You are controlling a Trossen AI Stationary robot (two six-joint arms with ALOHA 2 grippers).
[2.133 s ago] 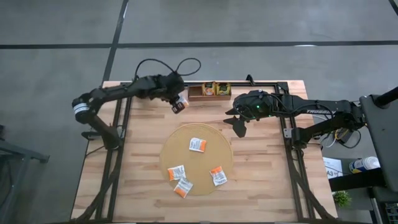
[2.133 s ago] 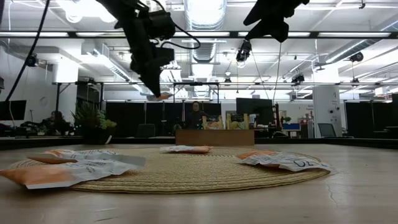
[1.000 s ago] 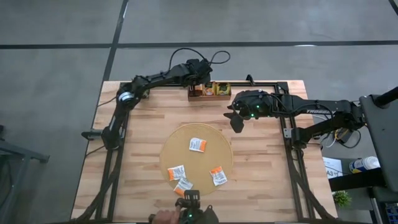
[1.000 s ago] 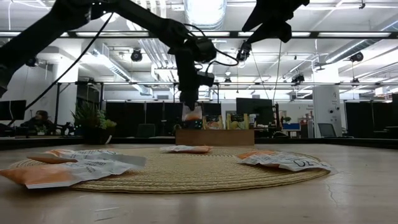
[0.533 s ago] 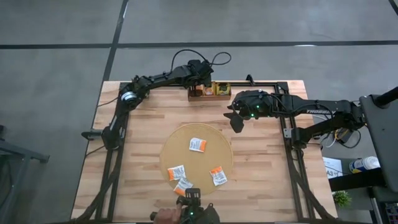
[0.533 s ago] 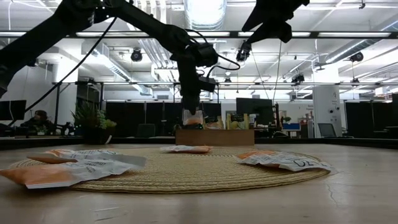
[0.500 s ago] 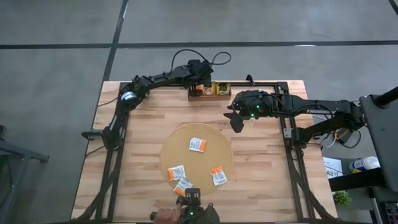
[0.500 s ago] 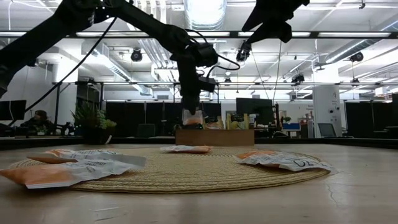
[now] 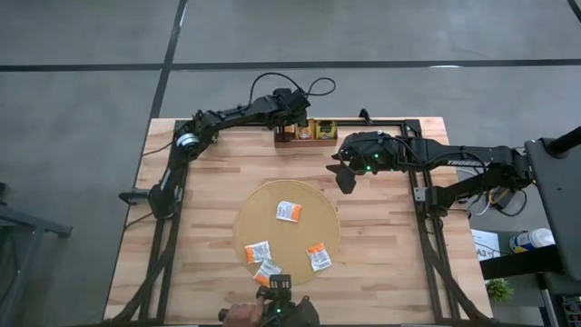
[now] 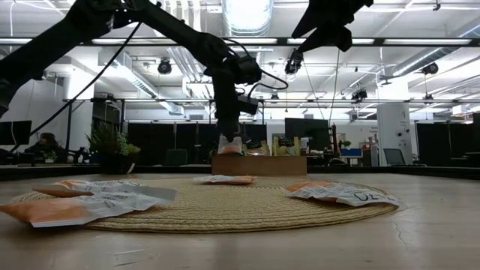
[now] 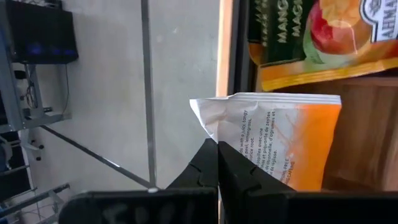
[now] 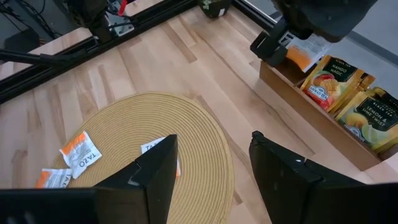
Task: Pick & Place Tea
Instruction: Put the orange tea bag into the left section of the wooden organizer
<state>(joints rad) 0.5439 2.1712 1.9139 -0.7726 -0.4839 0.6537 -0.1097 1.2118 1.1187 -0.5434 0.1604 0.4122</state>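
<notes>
My left gripper (image 9: 289, 128) is shut on an orange-and-white tea sachet (image 11: 280, 143) at the left end of the small wooden tray (image 9: 307, 133), by the table's far edge. Dark green and yellow sachets (image 12: 326, 84) stand upright in the tray's other compartments. Several orange-and-white sachets (image 9: 289, 211) (image 9: 258, 252) (image 9: 319, 256) lie flat on the round tan mat (image 9: 287, 232). My right gripper (image 9: 345, 177) hangs open, above the table near the mat's far right rim, touching nothing. My left gripper pinches the sachet between its two fingers (image 11: 214, 163) at its white end (image 11: 214, 118), near a corner. The fingers come from above, pointing down. The sachet (image 10: 231, 145) hangs upright below them, orange end down at the tray's rim; whether it touches the tray, I cannot tell.
A black metal frame (image 9: 422, 163) runs along the table's far and right sides. A person's hand with a small dark device (image 9: 272, 313) shows at the near edge. Bare wood lies left and right of the mat.
My left gripper, still shut on the sachet, has sunk a little over the tray's left end, so the sachet hangs lower, at the tray's rim. Before that it swung along the far edge from the table's left toward the tray.
</notes>
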